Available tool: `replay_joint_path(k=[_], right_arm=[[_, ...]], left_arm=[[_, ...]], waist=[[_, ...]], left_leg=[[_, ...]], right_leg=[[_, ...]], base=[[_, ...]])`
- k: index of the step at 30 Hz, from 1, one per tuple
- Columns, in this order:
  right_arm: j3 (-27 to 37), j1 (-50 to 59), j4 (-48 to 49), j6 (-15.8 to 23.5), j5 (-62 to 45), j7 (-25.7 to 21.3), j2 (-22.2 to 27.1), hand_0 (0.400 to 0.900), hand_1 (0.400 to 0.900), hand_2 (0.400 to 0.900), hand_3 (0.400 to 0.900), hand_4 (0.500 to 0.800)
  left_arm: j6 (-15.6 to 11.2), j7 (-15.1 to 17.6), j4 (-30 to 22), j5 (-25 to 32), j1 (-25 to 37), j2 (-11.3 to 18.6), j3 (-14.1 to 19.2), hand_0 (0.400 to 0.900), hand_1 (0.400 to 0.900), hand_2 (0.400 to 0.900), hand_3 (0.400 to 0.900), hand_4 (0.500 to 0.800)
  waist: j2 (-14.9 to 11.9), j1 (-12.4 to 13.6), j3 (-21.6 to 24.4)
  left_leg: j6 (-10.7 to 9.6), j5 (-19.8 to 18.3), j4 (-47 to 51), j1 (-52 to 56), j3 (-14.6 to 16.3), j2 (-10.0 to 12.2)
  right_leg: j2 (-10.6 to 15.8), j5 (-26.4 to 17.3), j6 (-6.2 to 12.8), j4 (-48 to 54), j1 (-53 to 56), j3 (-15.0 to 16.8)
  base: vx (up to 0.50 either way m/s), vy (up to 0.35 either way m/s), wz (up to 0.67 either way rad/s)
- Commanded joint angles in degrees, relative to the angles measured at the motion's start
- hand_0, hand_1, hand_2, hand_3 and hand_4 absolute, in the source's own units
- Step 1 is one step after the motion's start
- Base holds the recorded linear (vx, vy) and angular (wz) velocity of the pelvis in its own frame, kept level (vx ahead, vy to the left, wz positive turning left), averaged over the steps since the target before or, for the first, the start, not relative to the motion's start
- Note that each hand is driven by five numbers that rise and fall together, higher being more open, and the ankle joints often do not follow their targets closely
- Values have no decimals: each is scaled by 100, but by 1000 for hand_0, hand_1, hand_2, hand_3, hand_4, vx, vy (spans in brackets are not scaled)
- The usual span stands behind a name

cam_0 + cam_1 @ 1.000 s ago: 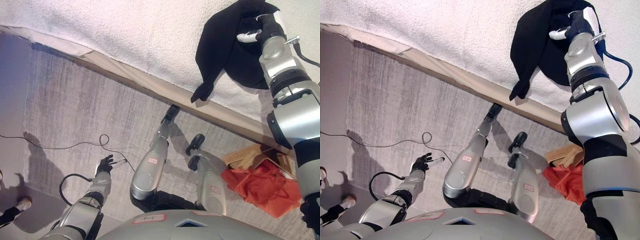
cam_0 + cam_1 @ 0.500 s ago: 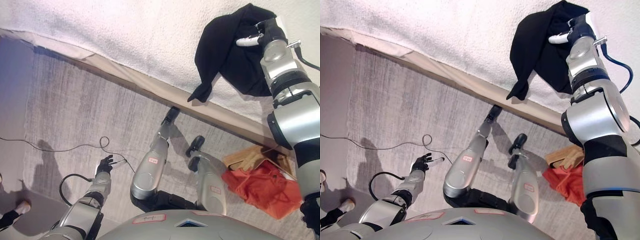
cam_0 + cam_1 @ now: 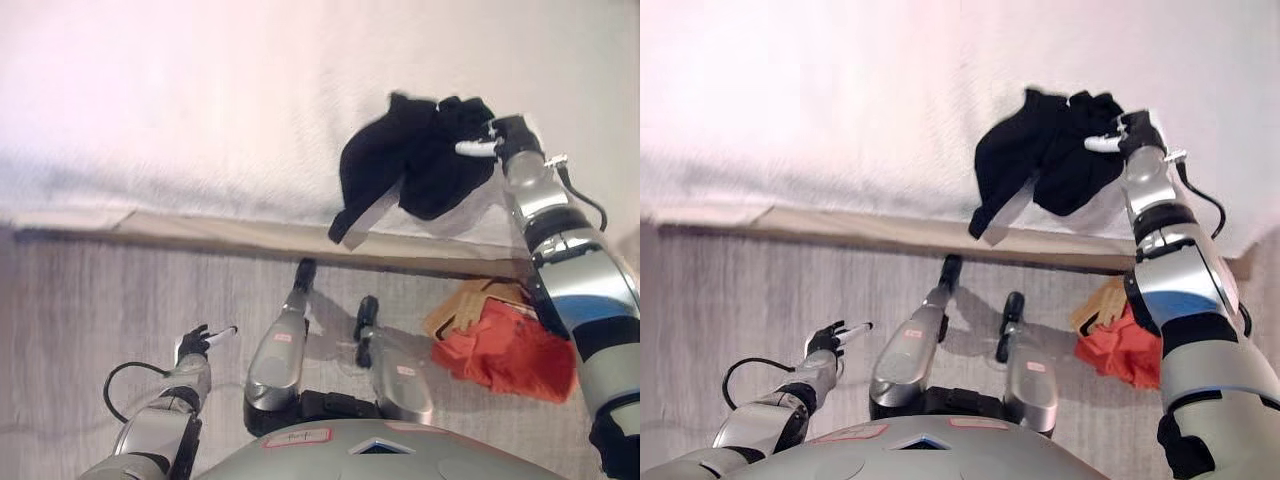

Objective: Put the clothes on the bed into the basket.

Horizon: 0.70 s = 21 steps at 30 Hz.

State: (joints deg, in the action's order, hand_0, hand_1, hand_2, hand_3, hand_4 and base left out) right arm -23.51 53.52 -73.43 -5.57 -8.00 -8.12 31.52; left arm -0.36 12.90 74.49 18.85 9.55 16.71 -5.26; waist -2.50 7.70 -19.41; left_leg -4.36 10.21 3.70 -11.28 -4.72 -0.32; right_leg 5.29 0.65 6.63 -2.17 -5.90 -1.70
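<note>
A black garment (image 3: 405, 170) lies bunched on the white bed (image 3: 200, 110), with one end hanging over the bed's near edge (image 3: 345, 225). My right hand (image 3: 497, 138) is at the garment's right side, with its fingers curled into the cloth and one white-tipped finger lying across it. It also shows in the right eye view (image 3: 1127, 132). A tan basket (image 3: 458, 305) stands on the floor at the right, with an orange cloth (image 3: 515, 350) in it. My left hand (image 3: 197, 343) hangs low over the floor at the lower left, with relaxed fingers and nothing in it.
The bed's tan lower edge (image 3: 220, 232) runs across the view, with grey carpet (image 3: 110, 300) below it. The basket stands close to the bed's edge, under my right arm.
The whole view has shifted, so more of the bed shows. The black garment is more bunched around my right hand than before. My left hand has stayed low.
</note>
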Motion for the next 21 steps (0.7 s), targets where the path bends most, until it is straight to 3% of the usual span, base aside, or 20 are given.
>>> replay_joint_path(k=[1,11,21], right_arm=[[-101,-209,203,203,331,-113,1129,400,400,400,400,500],[884,-1418,173,154,408,-4,2080,400,400,400,400,500],[1623,-2331,6,107,536,131,2839,400,400,400,400,500]], left_arm=[[-6,46,493,-111,-327,149,-42,900,900,900,900,800],[110,-93,462,-478,-306,-11,-204,900,900,900,900,800],[176,-197,505,-754,-443,-115,-348,900,900,900,900,800]], waist=[[-115,-355,744],[-56,-1029,1388],[11,-1397,1642]], left_leg=[[0,-231,55,164,234,166],[48,-532,130,850,780,296],[57,-703,130,1166,1061,355]], right_leg=[[49,-368,30,223,16,191],[14,-396,118,235,293,680],[-31,-409,160,276,414,969]], base=[[83,8,-50],[67,-6,-36],[24,-10,-23]])
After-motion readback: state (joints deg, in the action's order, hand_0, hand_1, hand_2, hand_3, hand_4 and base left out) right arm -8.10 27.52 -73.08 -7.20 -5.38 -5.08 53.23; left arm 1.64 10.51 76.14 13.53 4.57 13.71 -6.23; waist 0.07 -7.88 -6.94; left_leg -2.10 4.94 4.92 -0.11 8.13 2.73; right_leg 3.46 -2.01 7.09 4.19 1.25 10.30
